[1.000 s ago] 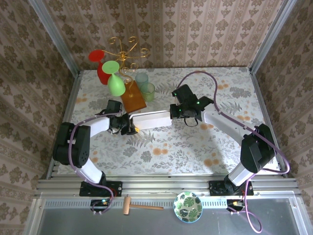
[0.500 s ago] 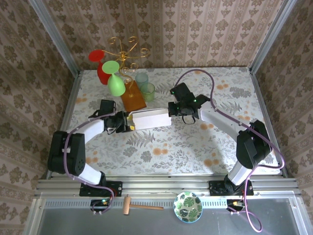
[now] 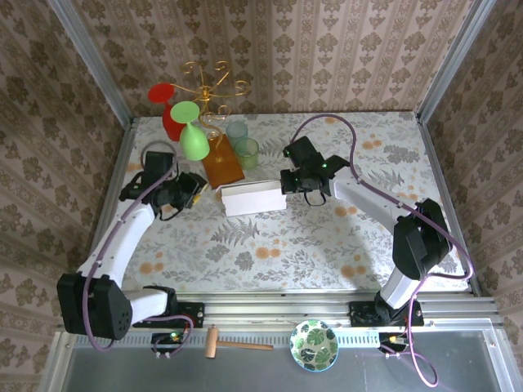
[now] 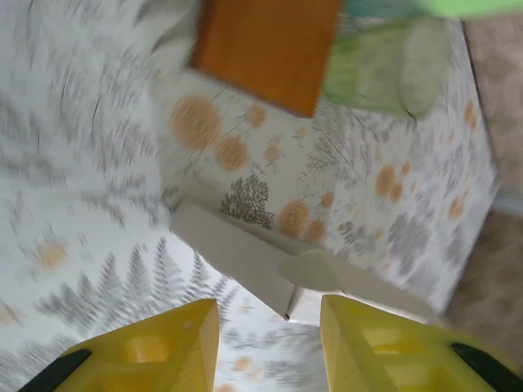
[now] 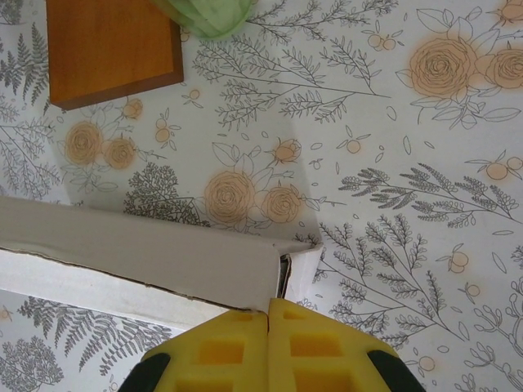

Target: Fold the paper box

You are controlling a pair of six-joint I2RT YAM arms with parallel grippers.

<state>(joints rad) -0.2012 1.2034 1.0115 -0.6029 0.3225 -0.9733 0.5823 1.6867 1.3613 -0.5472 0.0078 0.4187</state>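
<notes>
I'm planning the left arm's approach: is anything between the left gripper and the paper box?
Nothing visible does. Bare tabletop lies between the left gripper and the left end of the paper box. The orange block sits farther back, off that line, near the box's far corner.

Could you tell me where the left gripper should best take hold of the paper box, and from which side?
Probably its free left end, approached from the left along its length. The paper box lies crosswise, the right gripper is shut on its right end, and the orange board crowds its far side. The open left gripper faces that end.
</notes>
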